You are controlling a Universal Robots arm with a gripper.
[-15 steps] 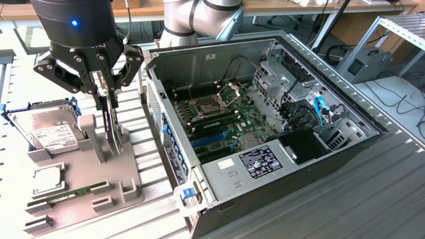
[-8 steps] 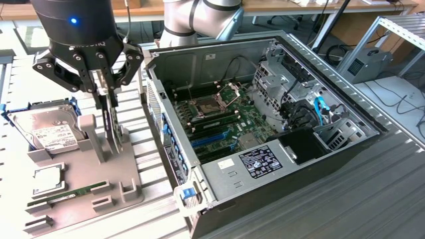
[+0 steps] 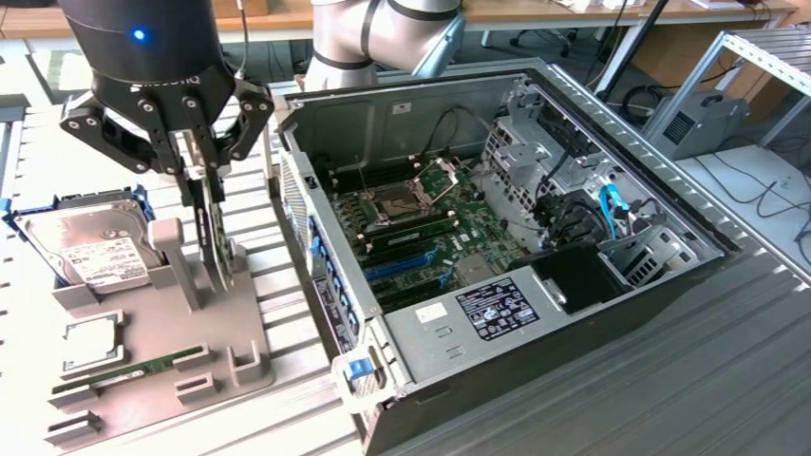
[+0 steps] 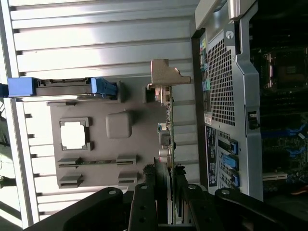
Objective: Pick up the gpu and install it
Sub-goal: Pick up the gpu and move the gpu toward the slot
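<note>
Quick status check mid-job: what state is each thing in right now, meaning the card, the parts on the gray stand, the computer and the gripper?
gpu: standing on edge in the gray stand, not yet installed.
gripper: at the gpu's top edge.
hard drive: propped on edge in its blue frame.
memory stick: seated in the stand's brackets.
computer case: on its side, side panel off.
processor socket: cover frame raised.
</note>
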